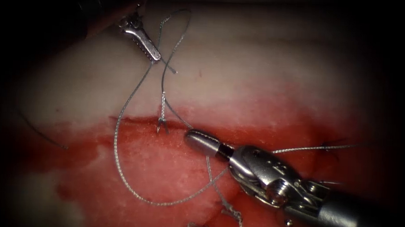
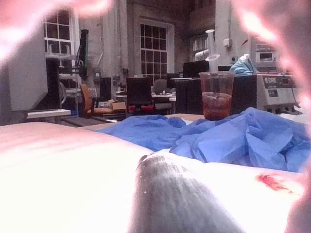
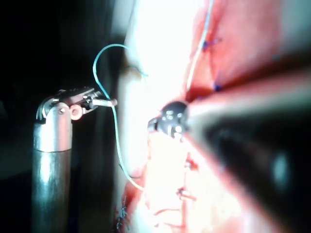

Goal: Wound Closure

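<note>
The tissue (image 1: 242,69) carries a horizontal cut (image 1: 137,120) wet with red fluid (image 1: 163,157). My left tool (image 1: 143,43) hangs above the cut's left end, jaws shut on the thread (image 1: 116,136). From there the thread sweeps down in a wide loop and passes under my right tool (image 1: 200,141). That tool lies on the cut, jaws shut, with a strand from the twisted stitch (image 1: 162,111) reaching its tip. The right wrist view shows my right tool (image 3: 167,122) by the thread (image 3: 115,126) and the left tool (image 3: 104,102).
Earlier stitches (image 1: 330,150) sit on the cut to the right, with a strand (image 1: 316,147) leading to them. Knotted thread ends (image 1: 232,213) lie below the cut. A loose strand (image 1: 44,135) lies far left. Blue cloth (image 2: 233,136) and a cup (image 2: 216,94) stand behind the tissue.
</note>
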Robot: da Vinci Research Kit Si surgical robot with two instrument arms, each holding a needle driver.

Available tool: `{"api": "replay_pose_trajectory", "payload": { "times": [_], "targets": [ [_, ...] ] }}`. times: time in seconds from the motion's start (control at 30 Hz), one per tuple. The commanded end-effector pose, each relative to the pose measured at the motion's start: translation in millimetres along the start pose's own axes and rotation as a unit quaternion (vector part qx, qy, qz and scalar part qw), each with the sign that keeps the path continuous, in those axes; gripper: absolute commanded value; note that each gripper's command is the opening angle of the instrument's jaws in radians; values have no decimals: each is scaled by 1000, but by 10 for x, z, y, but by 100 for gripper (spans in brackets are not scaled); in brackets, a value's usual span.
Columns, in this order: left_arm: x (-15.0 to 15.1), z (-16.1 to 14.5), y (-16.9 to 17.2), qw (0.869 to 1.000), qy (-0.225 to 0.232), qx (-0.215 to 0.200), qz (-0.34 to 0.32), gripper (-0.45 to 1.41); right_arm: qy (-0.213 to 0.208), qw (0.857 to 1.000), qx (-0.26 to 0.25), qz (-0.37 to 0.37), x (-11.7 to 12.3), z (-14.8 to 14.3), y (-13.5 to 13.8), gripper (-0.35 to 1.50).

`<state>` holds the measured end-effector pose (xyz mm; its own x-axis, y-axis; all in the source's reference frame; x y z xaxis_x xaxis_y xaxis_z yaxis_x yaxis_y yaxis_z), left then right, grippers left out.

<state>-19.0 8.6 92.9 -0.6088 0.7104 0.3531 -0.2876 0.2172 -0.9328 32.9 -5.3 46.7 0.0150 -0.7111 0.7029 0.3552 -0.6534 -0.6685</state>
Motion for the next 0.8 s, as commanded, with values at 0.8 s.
{"api": "replay_pose_trajectory", "payload": {
  "times": [0.8],
  "targets": [
    [1,-7,25,999,-8,30,9,-45,146,988,11,-55,5,9,3,-35]
  ]
}}
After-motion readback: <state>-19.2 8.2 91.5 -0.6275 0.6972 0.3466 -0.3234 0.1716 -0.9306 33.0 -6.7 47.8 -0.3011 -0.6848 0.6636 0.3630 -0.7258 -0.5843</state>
